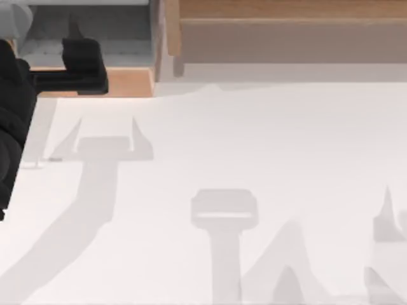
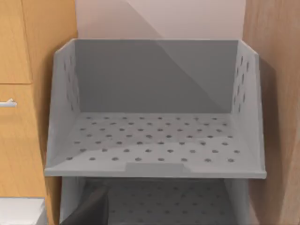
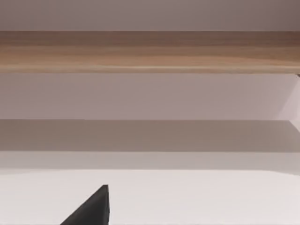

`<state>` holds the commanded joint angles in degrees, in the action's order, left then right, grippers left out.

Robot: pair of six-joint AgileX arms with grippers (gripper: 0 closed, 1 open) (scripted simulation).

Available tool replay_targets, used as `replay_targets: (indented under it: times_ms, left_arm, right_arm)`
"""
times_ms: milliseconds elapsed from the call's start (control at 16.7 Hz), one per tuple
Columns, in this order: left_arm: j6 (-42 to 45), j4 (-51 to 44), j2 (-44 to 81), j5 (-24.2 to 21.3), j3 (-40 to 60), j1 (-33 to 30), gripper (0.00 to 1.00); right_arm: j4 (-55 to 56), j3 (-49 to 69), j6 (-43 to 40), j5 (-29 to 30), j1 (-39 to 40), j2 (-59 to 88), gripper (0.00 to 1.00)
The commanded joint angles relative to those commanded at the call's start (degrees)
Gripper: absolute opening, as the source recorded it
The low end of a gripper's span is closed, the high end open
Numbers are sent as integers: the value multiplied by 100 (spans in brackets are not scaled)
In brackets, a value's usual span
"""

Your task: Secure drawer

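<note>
Approach step: left gripper (image 1: 75,39) just in front of grey two-tier rack, finger state can't tell. Next: push drawer shut.

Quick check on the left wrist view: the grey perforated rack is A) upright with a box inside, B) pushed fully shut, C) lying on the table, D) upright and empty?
D: the grey perforated rack stands beside the wooden cabinet, its holed floor bare; in the top view the left claw sits by it at the table's far left.
</note>
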<state>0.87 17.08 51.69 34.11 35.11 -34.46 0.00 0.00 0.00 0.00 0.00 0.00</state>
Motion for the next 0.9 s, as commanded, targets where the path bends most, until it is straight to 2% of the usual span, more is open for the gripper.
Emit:
replay_targets:
  times_ms: [240, 480, 660, 900]
  left_arm:
    - [183, 173, 122, -93, -168, 206, 100]
    - [1255, 1196, 865, -688, -817, 1247, 100]
    - [2539, 2358, 1710, -1634, -1397, 2439, 100]
    - [4571, 4093, 3043, -3350, -1946, 4243, 100]
  right_arm:
    - [0, 0, 0, 0, 0, 0, 100]
    - [0, 0, 0, 0, 0, 0, 100]
    - [0, 0, 0, 0, 0, 0, 100]
    - [0, 0, 0, 0, 0, 0, 100]
